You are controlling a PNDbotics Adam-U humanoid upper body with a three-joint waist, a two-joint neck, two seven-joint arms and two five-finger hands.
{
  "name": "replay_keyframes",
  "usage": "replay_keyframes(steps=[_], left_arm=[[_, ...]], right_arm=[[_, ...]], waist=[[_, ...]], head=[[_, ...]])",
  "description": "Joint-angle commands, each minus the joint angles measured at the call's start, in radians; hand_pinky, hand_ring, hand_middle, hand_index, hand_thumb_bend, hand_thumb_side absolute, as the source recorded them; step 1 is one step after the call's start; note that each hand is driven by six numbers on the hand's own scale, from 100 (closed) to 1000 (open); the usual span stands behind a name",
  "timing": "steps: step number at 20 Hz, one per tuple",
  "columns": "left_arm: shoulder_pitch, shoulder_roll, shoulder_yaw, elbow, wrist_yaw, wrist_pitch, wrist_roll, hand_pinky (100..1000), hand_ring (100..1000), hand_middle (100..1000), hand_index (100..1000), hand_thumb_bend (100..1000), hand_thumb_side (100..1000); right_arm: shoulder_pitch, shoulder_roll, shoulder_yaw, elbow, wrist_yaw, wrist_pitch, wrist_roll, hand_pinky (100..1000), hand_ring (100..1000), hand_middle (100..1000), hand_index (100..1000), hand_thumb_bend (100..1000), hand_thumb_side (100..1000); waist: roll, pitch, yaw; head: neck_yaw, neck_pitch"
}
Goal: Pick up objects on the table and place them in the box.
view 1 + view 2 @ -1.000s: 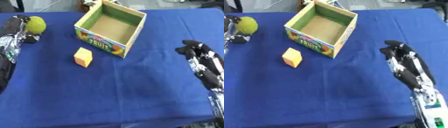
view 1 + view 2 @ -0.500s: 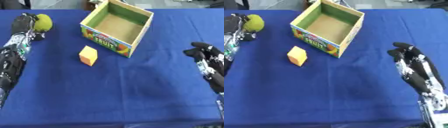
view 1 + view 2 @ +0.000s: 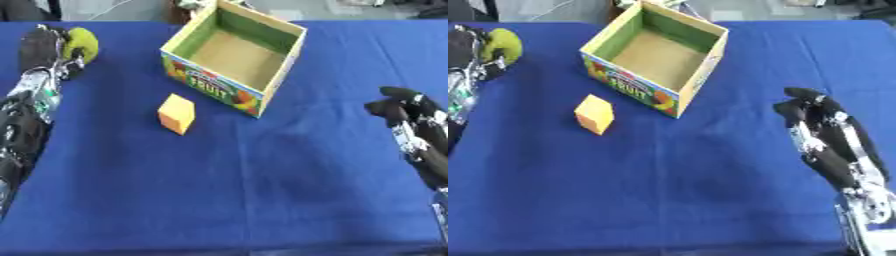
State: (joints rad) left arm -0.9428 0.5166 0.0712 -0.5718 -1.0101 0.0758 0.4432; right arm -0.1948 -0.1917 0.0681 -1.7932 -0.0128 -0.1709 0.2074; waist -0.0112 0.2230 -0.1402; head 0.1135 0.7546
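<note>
A yellow-green round fruit [image 3: 81,41] is at the far left, and my left hand [image 3: 45,46] has its fingers curled round it just above the blue cloth. An orange block [image 3: 176,113] lies on the cloth in front of the open cardboard box [image 3: 210,86], which has a green inside and a fruit print on its front wall. The box holds nothing that I can see. My right hand [image 3: 826,136] hovers at the right side, fingers relaxed and holding nothing, well away from the box and block.
The blue tablecloth [image 3: 236,190] covers the whole table. The box stands askew at the back centre. Beyond the far edge there is grey floor and some dark shapes.
The whole picture has shifted, so the head has moved. My left hand with the fruit is in almost the same place as before. The right hand has barely moved.
</note>
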Motion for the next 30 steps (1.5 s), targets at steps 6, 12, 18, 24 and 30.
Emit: replay_keyframes(steps=[6, 12, 18, 24, 30], left_arm=[[-0.038, 0.031, -0.075, -0.251, 0.172, -0.116, -0.105, 362, 376, 401, 543, 100, 100], [-0.05, 0.014, -0.195, -0.453, 0.272, -0.212, -0.293, 398, 396, 421, 562, 100, 100], [-0.064, -0.041, -0.304, -0.522, 0.248, -0.293, -0.431, 468, 437, 457, 600, 123, 100], [-0.057, -0.095, -0.337, -0.479, 0.135, -0.346, -0.494, 524, 479, 511, 654, 185, 100], [-0.051, -0.118, -0.331, -0.445, 0.063, -0.36, -0.479, 581, 562, 664, 777, 336, 100]], right_arm=[[-0.014, -0.018, -0.003, -0.01, -0.01, -0.002, 0.006, 826, 750, 586, 810, 100, 482], [-0.015, -0.015, 0.0, -0.011, -0.012, -0.002, 0.011, 827, 750, 587, 810, 100, 482], [-0.014, -0.013, 0.003, -0.01, -0.014, -0.001, 0.016, 827, 750, 587, 810, 100, 483], [-0.015, -0.01, 0.005, -0.011, -0.016, -0.001, 0.019, 827, 750, 587, 810, 100, 484], [-0.014, -0.009, 0.005, -0.01, -0.018, 0.0, 0.02, 828, 750, 587, 810, 100, 484]], waist=[[0.004, -0.022, 0.008], [0.008, -0.027, 0.0], [0.011, -0.03, -0.014], [0.011, -0.029, -0.021], [0.009, -0.029, -0.023]], head=[[-0.006, -0.01], [-0.003, -0.009], [-0.001, -0.008], [-0.006, -0.009], [-0.011, -0.01]])
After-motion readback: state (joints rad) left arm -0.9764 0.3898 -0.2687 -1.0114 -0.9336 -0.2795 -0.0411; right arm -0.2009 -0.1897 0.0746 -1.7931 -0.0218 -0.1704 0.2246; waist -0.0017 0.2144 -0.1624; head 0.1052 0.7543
